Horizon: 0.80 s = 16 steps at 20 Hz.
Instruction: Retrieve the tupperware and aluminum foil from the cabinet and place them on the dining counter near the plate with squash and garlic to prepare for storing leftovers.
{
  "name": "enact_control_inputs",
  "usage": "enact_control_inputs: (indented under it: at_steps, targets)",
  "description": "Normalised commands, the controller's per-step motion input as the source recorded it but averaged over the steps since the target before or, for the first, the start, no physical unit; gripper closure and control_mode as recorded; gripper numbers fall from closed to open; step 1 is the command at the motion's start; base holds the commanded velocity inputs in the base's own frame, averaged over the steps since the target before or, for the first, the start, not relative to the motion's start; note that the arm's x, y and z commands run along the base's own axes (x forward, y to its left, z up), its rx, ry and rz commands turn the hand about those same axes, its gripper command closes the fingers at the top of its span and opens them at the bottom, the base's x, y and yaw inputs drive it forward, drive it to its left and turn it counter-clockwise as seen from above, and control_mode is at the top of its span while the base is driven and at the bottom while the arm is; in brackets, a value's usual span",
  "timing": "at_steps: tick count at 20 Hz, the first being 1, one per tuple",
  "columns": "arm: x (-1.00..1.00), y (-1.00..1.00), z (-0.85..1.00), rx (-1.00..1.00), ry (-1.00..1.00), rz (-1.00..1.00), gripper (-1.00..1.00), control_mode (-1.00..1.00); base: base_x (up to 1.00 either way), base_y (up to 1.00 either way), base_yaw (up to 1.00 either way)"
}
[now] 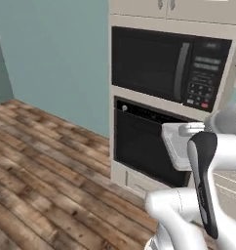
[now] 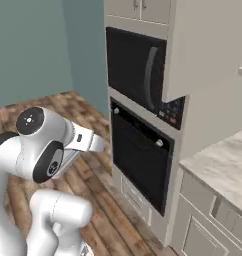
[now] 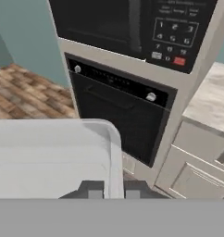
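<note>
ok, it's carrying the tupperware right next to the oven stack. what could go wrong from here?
1. The gripper pinches the tupperware only at its rim, so the container may tilt or slip during a swing.
2. The tupperware pokes out toward the oven; a turn of the base could clip the oven front or the microwave.
3. The wall counter lies close on the right, leaving little swing room.

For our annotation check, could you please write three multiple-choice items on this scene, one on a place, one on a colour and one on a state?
1. Where is the microwave? A: above the oven; B: below it; C: on the floor.
2. What colour is the wall? A: red; B: teal; C: white.
3. What is the gripper doing? A: hanging open; B: holding the tupperware; C: pulling the oven door.

A: the microwave sits over the oven.
B: the wall is blue-green.
B: the fingers flank the container's rim.
</note>
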Motion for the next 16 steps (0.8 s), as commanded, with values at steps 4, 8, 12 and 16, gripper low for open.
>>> enact_control_inputs:
  at_steps: [4,8,12,16]
  targets:
    - [0.0,0.0,0.0,0.0,0.0,0.0,1.0,1.0,0.45,0.73,0.61]
    - [0.0,0.0,0.0,0.0,0.0,0.0,1.0,1.0,0.87,0.53,0.5]
    - [0.0,0.0,0.0,0.0,0.0,0.0,1.0,1.0,1.0,0.29,0.38]
    - [0.0,0.0,0.0,0.0,0.0,0.0,1.0,1.0,1.0,0.12,0.34]
